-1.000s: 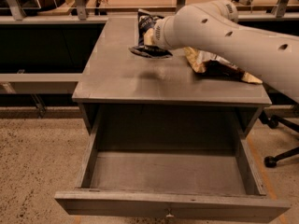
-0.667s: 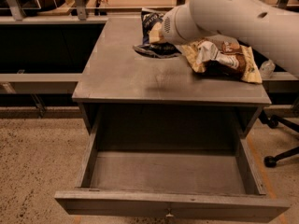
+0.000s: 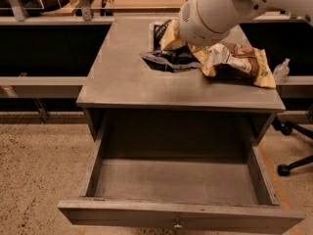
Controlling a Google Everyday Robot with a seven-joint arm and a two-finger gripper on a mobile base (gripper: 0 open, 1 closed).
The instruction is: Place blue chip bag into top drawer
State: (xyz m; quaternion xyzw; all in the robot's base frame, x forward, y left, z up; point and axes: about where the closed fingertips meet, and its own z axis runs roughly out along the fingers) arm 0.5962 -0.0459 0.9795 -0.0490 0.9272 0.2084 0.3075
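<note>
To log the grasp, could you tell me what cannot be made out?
Camera view:
- Claw: hidden behind the white rounded arm housing, over the grey tabletop's back.
- Small crinkled navy-blue foil chip bag: partly covered by the housing; grasp unseen.

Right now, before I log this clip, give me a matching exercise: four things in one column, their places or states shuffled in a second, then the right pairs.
1. small crinkled navy-blue foil chip bag
2. wide shallow grey metal top drawer
3. larger yellow-and-brown chip bag
4. white arm's gripper

A. pulled open below the grey tabletop
B. at the blue bag, over the tabletop's rear
C. lying on the tabletop's right side
D. held above the tabletop, left of the other bag

Pairs: 1-D; 2-A; 3-C; 4-B
</note>
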